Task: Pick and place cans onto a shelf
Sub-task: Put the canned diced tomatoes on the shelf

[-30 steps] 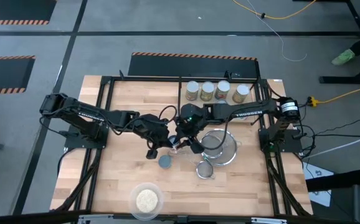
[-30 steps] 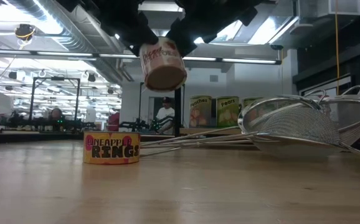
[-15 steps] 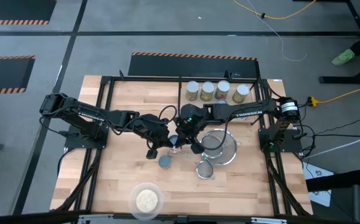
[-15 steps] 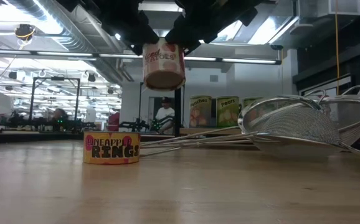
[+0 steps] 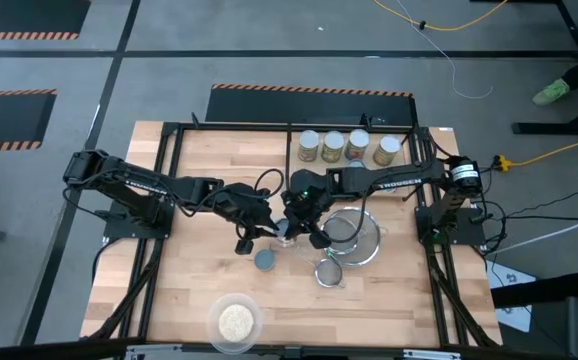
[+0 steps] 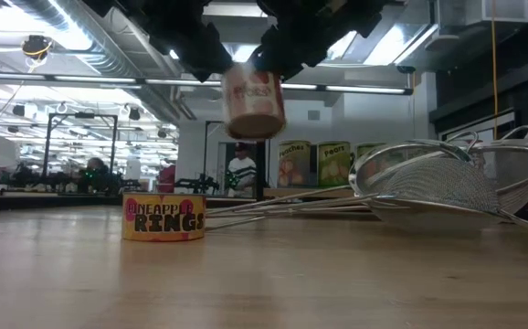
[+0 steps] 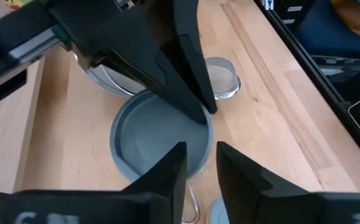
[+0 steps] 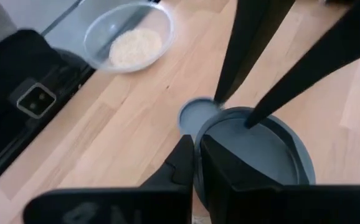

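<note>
Only the right gripper (image 5: pixel 299 228) grasps one can (image 6: pixel 253 101) held above the table (image 6: pixel 264 274).

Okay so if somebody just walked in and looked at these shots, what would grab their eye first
Most striking is the lifted can, hanging in the air over mid-table with both the left gripper and the right gripper meeting at it. Just below it on the table stands a short yellow pineapple rings can, with the wire strainers lying to its right. Four more cans line the shelf at the table's far edge.
</note>
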`<action>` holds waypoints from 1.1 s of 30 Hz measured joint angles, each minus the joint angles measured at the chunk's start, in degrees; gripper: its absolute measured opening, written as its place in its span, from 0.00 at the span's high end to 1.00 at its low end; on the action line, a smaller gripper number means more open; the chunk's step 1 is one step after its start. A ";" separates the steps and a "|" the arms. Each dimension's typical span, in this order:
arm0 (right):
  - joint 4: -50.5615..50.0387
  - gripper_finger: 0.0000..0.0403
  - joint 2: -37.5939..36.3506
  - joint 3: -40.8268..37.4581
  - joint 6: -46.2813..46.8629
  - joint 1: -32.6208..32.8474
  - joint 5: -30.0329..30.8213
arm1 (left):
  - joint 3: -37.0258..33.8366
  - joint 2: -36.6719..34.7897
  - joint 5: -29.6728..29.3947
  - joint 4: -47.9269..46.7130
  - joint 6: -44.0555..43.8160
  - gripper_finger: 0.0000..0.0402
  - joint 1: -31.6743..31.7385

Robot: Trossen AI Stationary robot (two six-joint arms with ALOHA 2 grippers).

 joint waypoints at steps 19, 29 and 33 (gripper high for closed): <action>-38.02 0.96 -4.24 12.57 -10.71 0.80 6.86 | -0.01 0.02 0.20 -0.31 0.13 0.78 -0.02; -44.89 0.96 -17.15 12.32 -11.10 0.56 15.72 | -0.01 0.02 0.25 -0.29 0.09 0.78 -0.02; -42.56 0.96 -22.72 7.66 -12.56 -0.77 15.62 | 0.00 0.04 0.24 -0.19 0.07 0.78 -0.02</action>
